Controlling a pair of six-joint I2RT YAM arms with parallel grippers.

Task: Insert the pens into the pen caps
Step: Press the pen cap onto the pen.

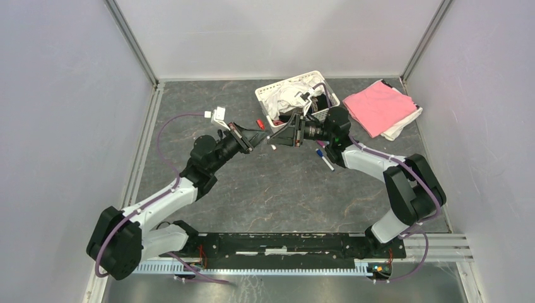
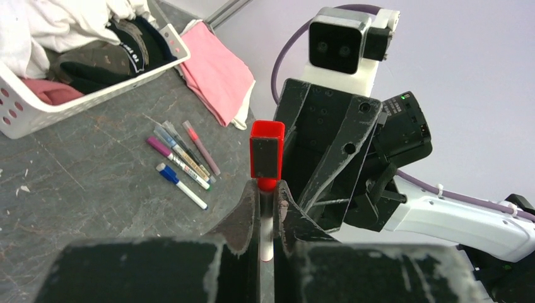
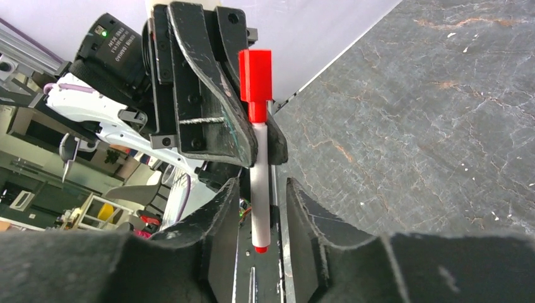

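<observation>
L gripper (image 2: 267, 208) clamped tight on white pen (image 2: 267, 238) barrel, red cap (image 2: 267, 151) on its tip, mid-air; R gripper (image 3: 262, 189) jaws part open astride barrel end, gripping nothing; suggest R backs off straight along its own fingers w/o nudging; loose pens (image 2: 180, 164) on table (image 2: 76, 189) beyond.

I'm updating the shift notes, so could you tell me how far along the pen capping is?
Looks done: a red plastic cap sits on the tip of one white-barrelled pen. In hand: the left gripper is shut on that pen, while the right gripper stands open around it. Left: several slim pens lie on the grey table; I cannot tell whether they are capped.
</observation>
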